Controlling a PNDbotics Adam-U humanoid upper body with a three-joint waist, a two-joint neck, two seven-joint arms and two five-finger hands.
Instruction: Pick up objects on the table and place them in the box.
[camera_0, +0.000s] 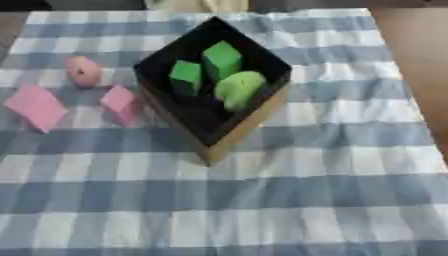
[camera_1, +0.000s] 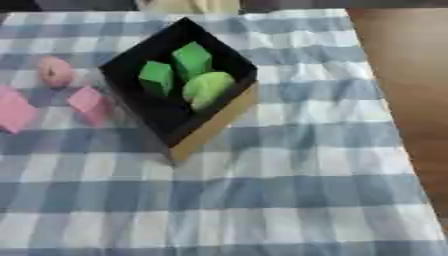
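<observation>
A square box with a black inside and tan outer walls stands cornerwise on the checked cloth, left of centre. Inside it lie two green blocks and a rounded light-green piece. To the box's left, on the cloth, are three pink things: a rounded egg-like piece, a small block close to the box's left wall, and a larger flat block further left. Neither hand shows in either view.
A blue-and-white checked cloth covers the table. Bare brown wood runs along the right side beyond the cloth's edge. Something pale sits at the far edge.
</observation>
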